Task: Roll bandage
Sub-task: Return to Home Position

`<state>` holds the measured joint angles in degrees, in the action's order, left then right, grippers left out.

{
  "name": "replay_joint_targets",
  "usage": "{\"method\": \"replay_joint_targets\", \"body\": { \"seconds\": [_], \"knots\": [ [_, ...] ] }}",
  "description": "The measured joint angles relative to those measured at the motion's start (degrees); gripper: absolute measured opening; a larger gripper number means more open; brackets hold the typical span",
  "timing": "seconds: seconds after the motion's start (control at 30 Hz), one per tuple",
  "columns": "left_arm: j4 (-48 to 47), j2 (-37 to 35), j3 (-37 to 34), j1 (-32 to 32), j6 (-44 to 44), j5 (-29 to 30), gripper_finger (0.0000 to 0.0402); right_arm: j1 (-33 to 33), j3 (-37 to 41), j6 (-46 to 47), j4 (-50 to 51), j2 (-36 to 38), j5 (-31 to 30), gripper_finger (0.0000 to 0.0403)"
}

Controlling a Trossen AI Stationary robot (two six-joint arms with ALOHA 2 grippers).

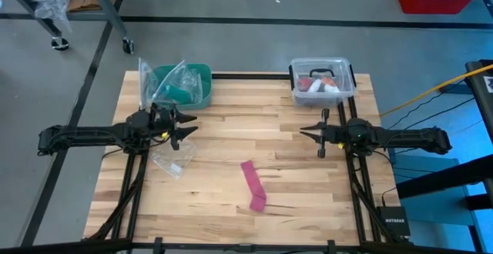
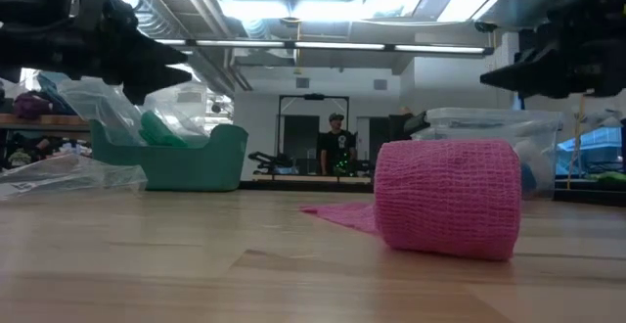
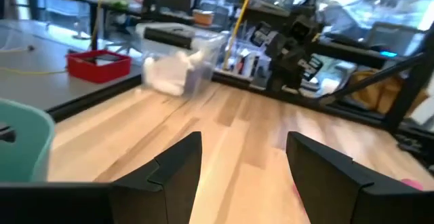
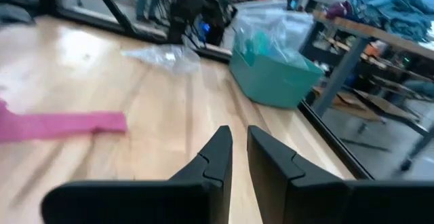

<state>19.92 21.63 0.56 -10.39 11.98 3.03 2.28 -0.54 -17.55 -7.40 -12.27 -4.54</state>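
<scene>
A teal-green soft bundle lies inside a clear bag in the teal bin at the far left. A narrower pink strip, the bandage, lies flat on the table's middle. Its near end is wound into a roll that rests on its side. My left gripper hovers open at the left, pointing level toward the right. My right gripper hovers at the right, pointing level toward the left. A narrow gap shows between its fingers, with nothing in it.
A crumpled clear bag lies on the table just near of my left gripper. A clear lidded box with white and red things stands at the far right. Bare wood lies between the two grippers. A person stands far off in the room.
</scene>
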Motion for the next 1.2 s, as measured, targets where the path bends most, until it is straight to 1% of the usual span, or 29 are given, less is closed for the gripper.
{"method": "replay_joint_targets", "body": {
  "seconds": [0.17, 0.27, 0.4, 0.47, 0.57, 0.7, 0.8, 1.2],
  "knots": [
    [-0.11, -0.04, 0.00, -0.04, -2.66, 0.67, 0.0205, 0.00, 0.02, -1.33, 3.92, 0.00, -3.12, 0.0051],
    [-0.77, -0.02, 0.00, -0.04, -5.01, 0.67, 0.0205, 0.00, 0.04, -1.23, 5.08, -0.09, -2.44, 0.0051],
    [-4.88, -0.04, 0.00, -0.04, -5.64, 0.67, 0.0205, 0.00, 0.07, -1.21, 5.43, -0.31, -0.85, 0.0051],
    [-7.31, -0.04, 0.00, -0.04, -3.49, 0.67, 0.0205, 0.00, 0.07, -1.21, 5.45, -0.31, -0.93, 0.0051],
    [-10.47, -0.04, 0.00, -0.04, 2.09, 0.65, 0.0205, 0.00, 0.07, -1.08, 5.47, -0.31, -1.05, 0.0051],
    [-15.51, -0.04, 0.00, -0.04, 5.43, 0.67, 0.0205, 0.00, 0.07, -1.01, 5.52, -0.31, -1.07, 0.0051],
    [-18.88, -0.02, 0.00, -0.04, 5.57, 0.62, 0.0205, 0.00, 0.09, -0.99, 5.54, -0.31, -1.09, 0.0051],
    [-18.88, 0.09, 0.00, -0.04, 5.56, 0.56, 0.0205, -0.02, 0.11, -0.97, 5.59, -0.07, -1.27, 0.0051]
  ]
}}
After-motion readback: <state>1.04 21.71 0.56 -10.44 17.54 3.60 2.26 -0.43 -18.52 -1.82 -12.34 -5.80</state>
